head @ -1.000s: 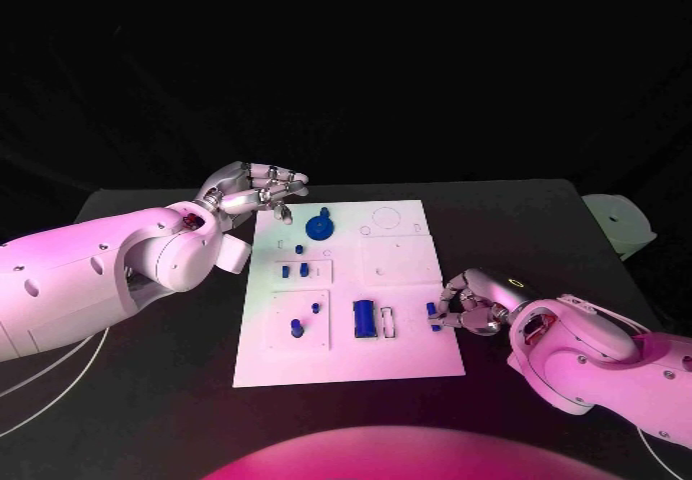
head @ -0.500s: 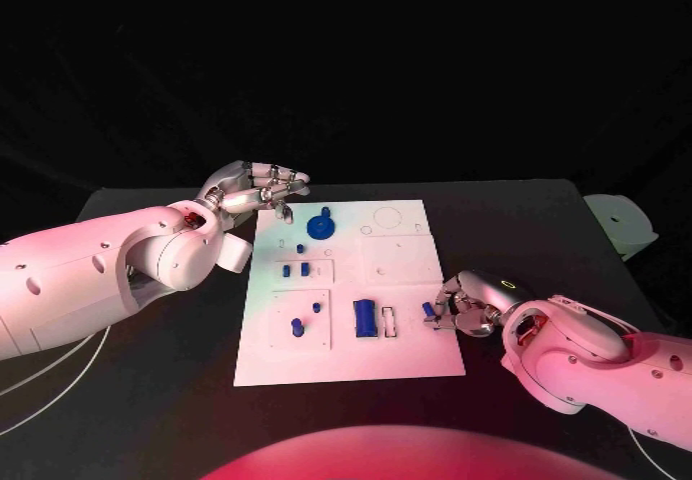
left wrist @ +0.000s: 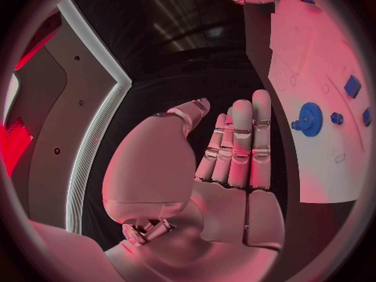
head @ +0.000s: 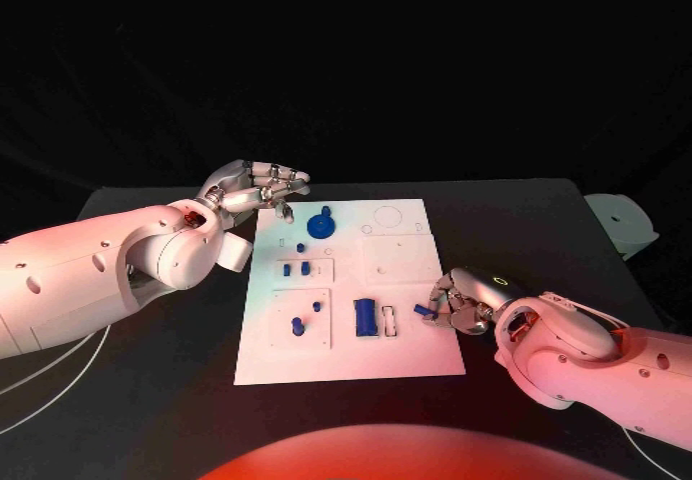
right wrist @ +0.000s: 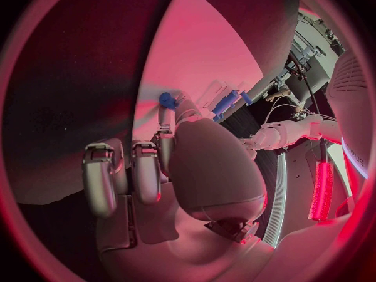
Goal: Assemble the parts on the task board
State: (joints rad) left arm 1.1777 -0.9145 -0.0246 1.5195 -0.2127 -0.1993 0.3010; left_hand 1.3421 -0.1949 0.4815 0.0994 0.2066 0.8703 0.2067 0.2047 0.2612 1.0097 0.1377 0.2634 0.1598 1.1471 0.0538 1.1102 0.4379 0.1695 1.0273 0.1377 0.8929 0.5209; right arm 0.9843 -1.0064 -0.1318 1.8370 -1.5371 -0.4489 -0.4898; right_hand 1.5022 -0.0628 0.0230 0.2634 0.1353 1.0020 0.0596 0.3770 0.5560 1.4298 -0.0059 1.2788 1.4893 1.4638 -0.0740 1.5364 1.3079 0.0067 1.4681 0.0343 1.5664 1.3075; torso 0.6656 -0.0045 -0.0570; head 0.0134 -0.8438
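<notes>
The white task board (head: 411,350) lies mid-table. My right hand (head: 462,300) hovers at the board's right edge and pinches a small blue part (head: 423,310) between thumb and a finger; the right wrist view shows that part (right wrist: 167,99) at the fingertips over the board (right wrist: 203,50). Beside it on the board stands a blue block (head: 365,318). Further left are a blue peg (head: 297,325), two small blue pieces (head: 294,270) and a blue gear (head: 320,226). My left hand (head: 260,188) hangs off the board's far left corner, fingers straight and holding nothing (left wrist: 235,150), near the gear (left wrist: 308,119).
A pale object (head: 623,224) sits at the table's far right edge. Black table surface lies on both sides of the board. My left forearm (head: 130,265) crosses the table's left side, and white cables (head: 43,380) trail under it.
My right hand has shifted slightly left and away from me over the board's edge, carrying the small blue part. The left hand has stayed put.
</notes>
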